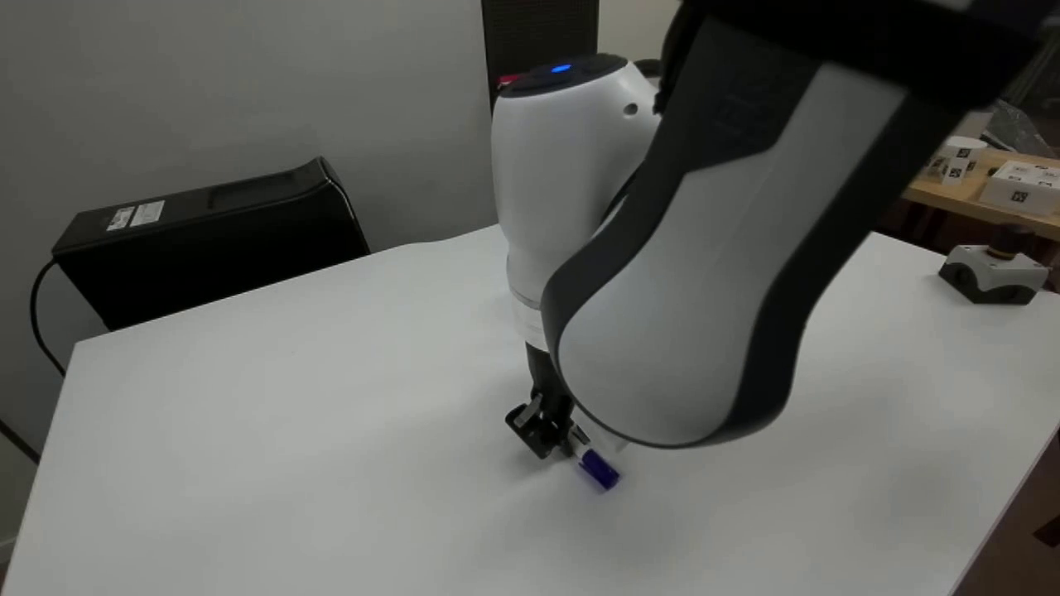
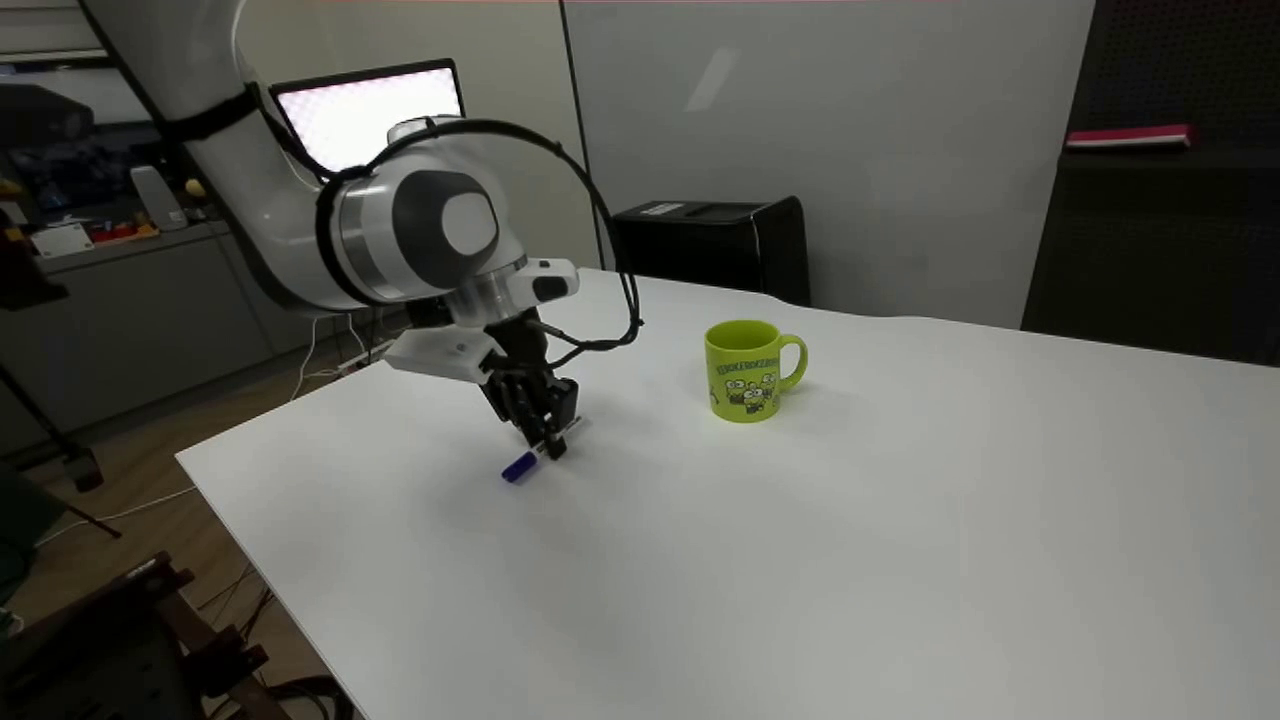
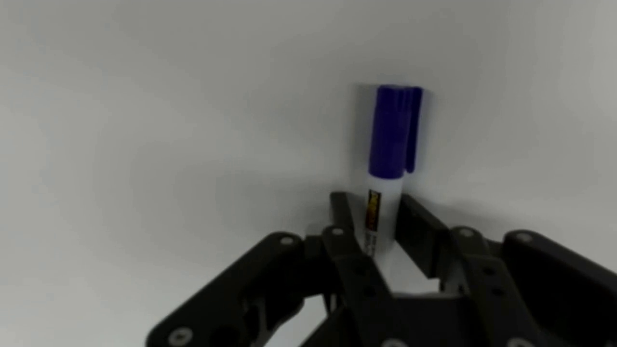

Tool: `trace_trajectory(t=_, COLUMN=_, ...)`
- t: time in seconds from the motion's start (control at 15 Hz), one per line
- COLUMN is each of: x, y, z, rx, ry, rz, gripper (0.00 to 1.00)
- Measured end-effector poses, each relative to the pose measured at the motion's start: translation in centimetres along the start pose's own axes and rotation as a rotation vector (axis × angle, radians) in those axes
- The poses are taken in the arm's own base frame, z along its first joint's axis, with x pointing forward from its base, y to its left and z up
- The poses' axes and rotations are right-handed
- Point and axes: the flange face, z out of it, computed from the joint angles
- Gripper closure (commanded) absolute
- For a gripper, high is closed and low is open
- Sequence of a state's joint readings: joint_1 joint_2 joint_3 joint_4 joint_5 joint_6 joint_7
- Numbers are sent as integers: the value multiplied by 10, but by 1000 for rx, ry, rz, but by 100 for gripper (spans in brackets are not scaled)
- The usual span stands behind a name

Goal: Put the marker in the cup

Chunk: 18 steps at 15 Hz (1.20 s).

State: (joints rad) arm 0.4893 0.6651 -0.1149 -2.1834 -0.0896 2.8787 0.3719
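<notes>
White table (image 2: 900, 550) sat below, arm (image 2: 268, 225) bent low over it, gripper (image 3: 374, 212) angled down. Lime cup (image 2: 742, 375) with cartoon faces stood upright, well apart; its outer side and handle showed. Marker (image 3: 386, 185) (white barrel, dark blue cap) was between the 2 fingers (image 3: 418, 236), down near the table. Honestly couldn't tell if they'd clenched it.

- Monitor (image 2: 365, 108): screen is glowing near-white in an exterior view.
- Grey wall panel (image 2: 900, 170): pale, slanting glare streak is showing.
- White tabletop (image 1: 248, 447): soft, diffuse shadows are lying.
- Marker (image 3: 387, 135), wrist view: faint shadows are flanking it; dim picture is looking soft.
</notes>
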Motion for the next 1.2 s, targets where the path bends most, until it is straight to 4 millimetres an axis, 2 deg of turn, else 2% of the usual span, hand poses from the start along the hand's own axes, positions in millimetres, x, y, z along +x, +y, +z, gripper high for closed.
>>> trace_trajectory(t=0.07, x=1, y=1, z=-1, rx=4, ry=-7, rz=10, gripper=100)
trace_trajectory(t=0.2, x=5, y=4, z=-5, rx=20, ry=-57, rz=31, gripper=96)
trace_trajectory(t=0.4, x=16, y=19, z=-19, rx=53, ry=-143, rz=51, gripper=96)
trace_trajectory(t=0.67, x=39, y=50, z=-54, rx=79, ry=-197, rz=74, gripper=96)
trace_trajectory(t=1.2, x=77, y=111, z=-123, rx=81, ry=-184, rz=149, gripper=96)
